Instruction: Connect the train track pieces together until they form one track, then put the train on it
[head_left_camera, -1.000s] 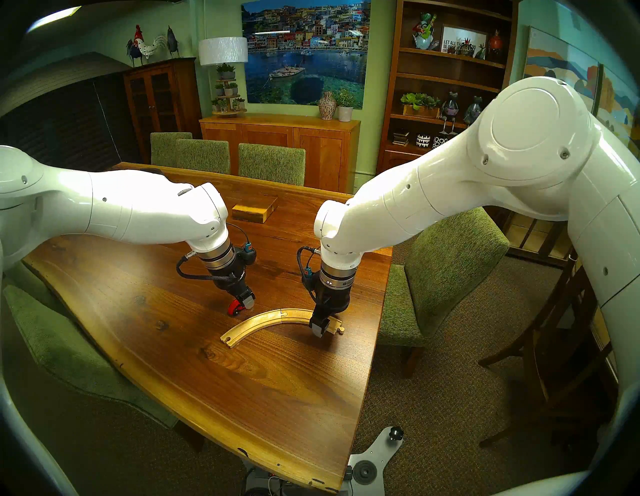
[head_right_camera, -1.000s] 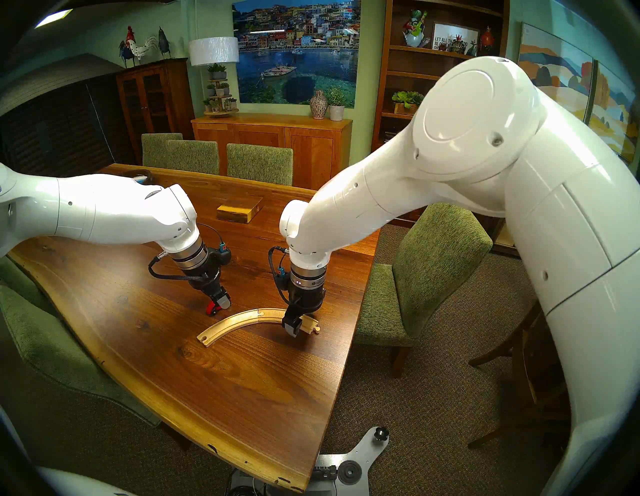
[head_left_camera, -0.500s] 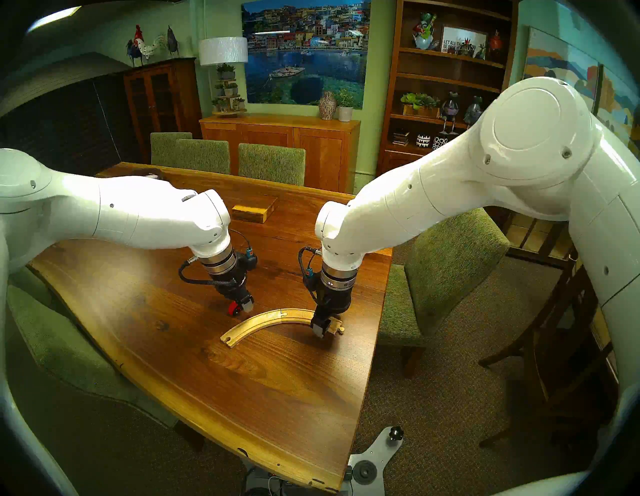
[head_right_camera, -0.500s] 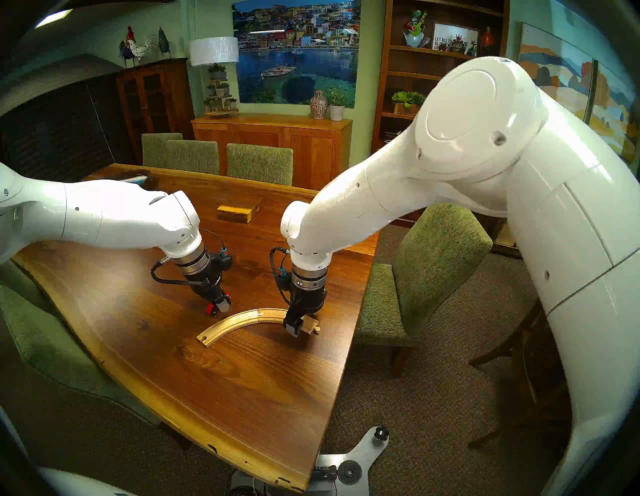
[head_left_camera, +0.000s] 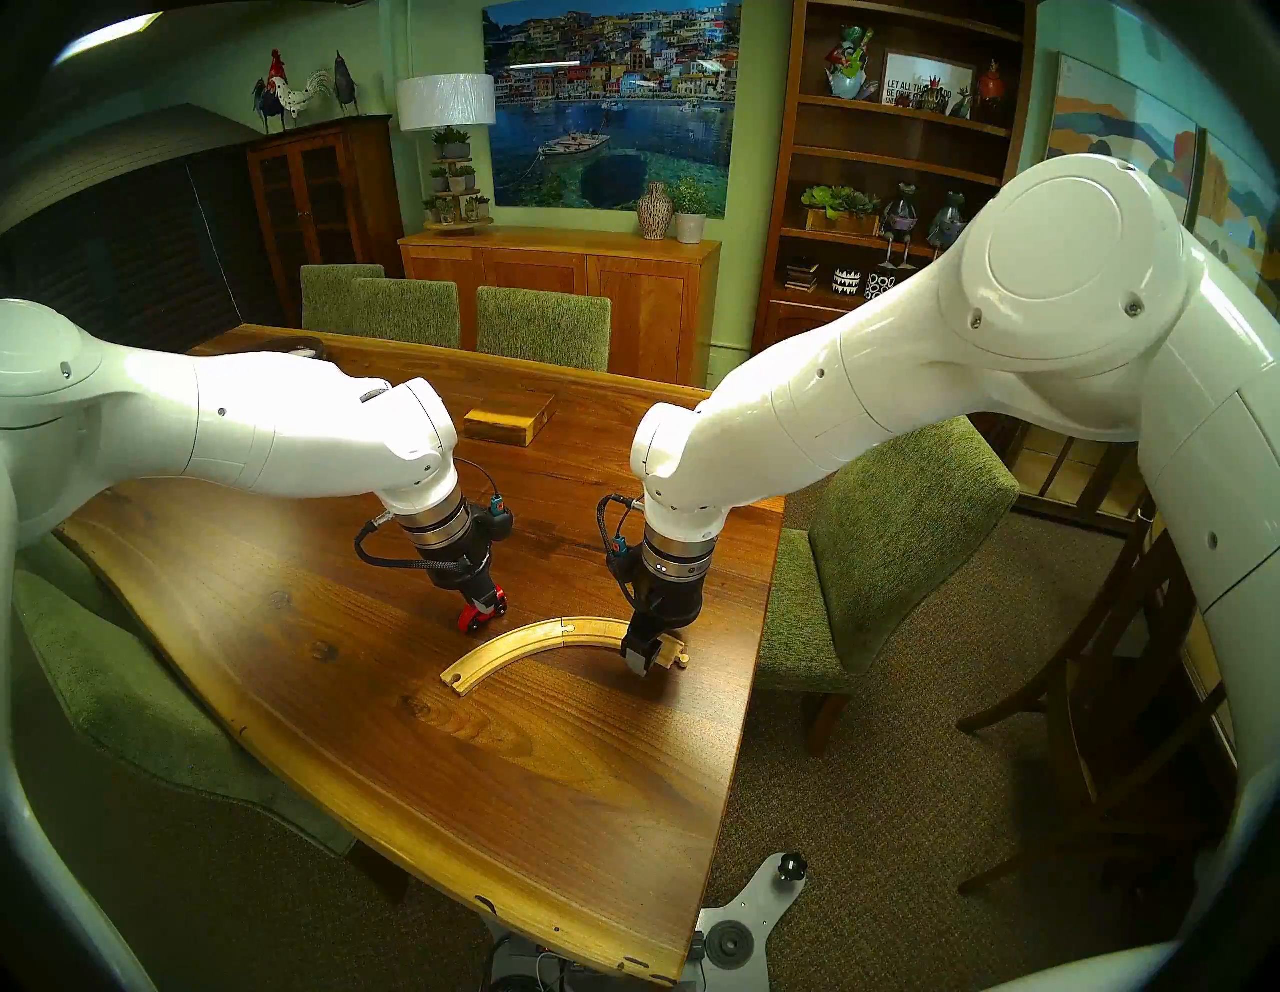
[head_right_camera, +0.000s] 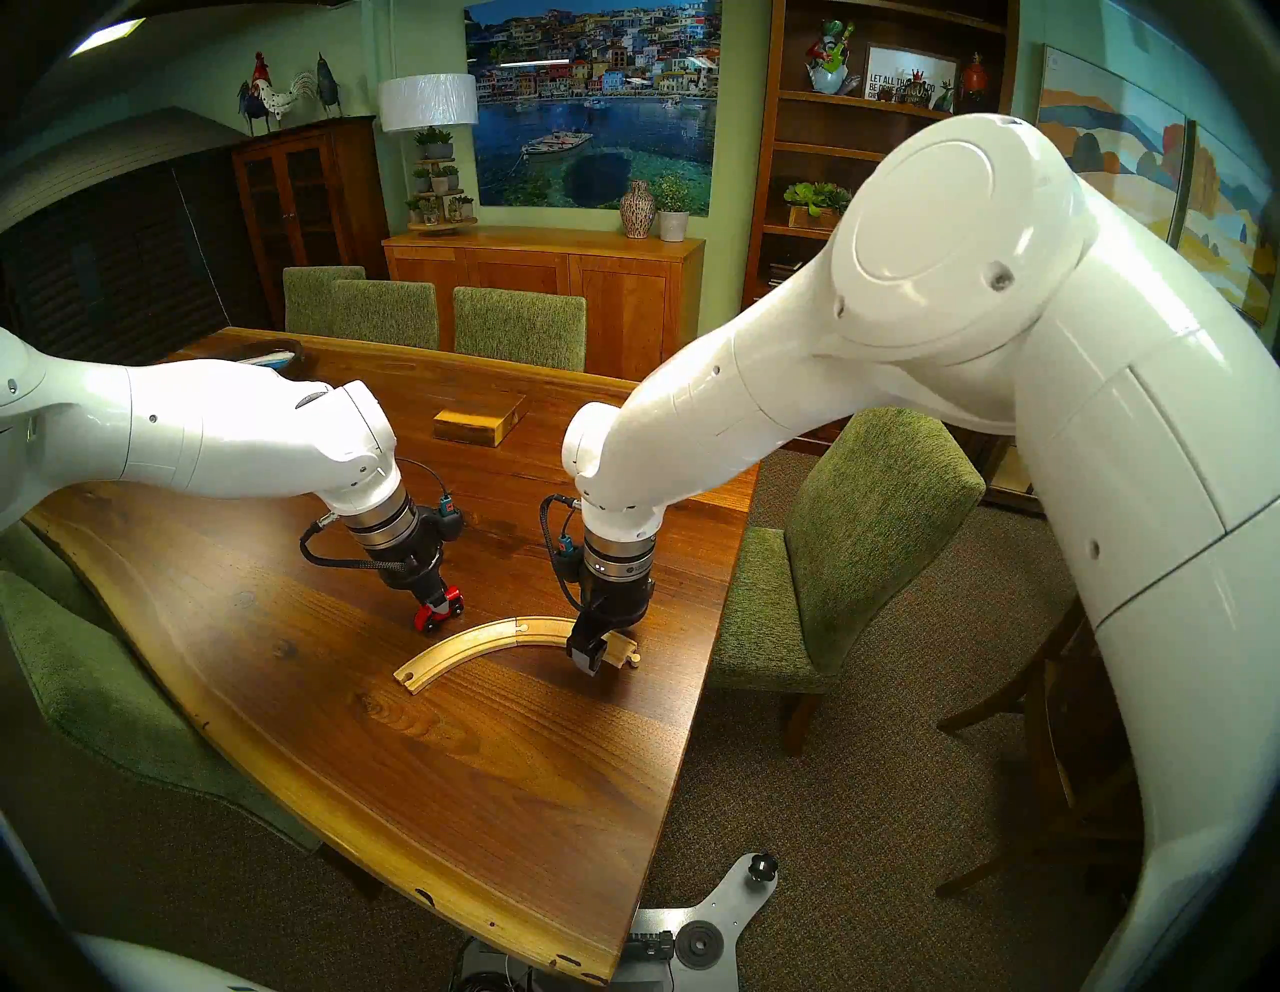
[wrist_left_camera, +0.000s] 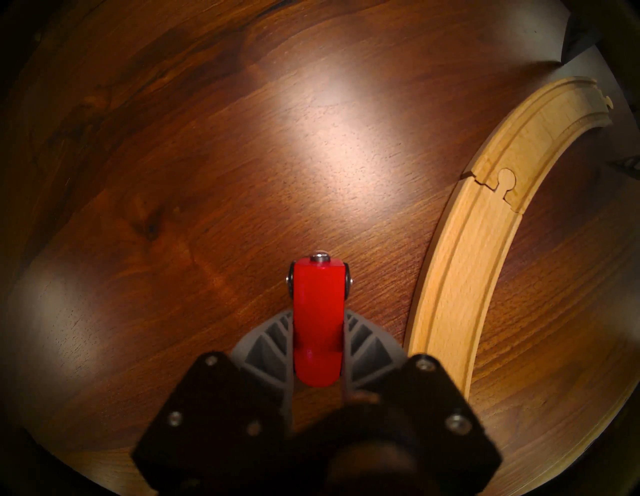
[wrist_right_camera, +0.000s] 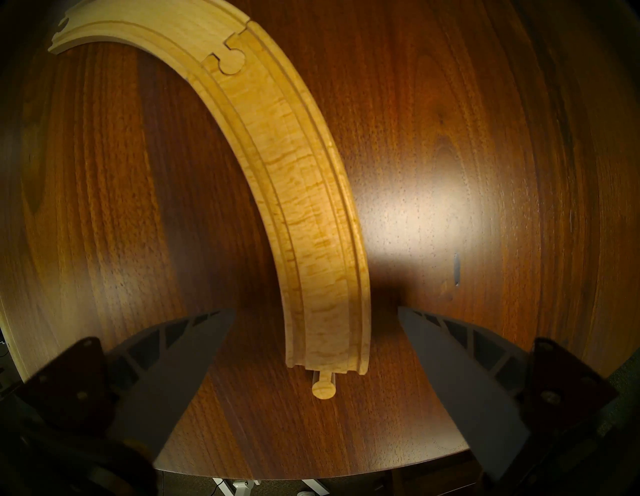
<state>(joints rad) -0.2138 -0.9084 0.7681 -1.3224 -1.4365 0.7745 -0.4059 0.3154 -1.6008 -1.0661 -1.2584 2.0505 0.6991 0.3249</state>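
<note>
Two pale-wood curved pieces lie joined as one track on the table, with the seam mid-arc. The small red train stands just behind the left part of the track, and its wheels look to be on the table. My left gripper is shut on the train's sides. My right gripper is open and straddles the track's right end by the peg, without touching it.
A rectangular wooden block lies farther back on the wooden table. Green chairs stand around the table. The table's right edge runs close to the track's peg end.
The left gripper's fingers have closed onto the red train, which now shows more between them. The right arm and the track have not moved.
</note>
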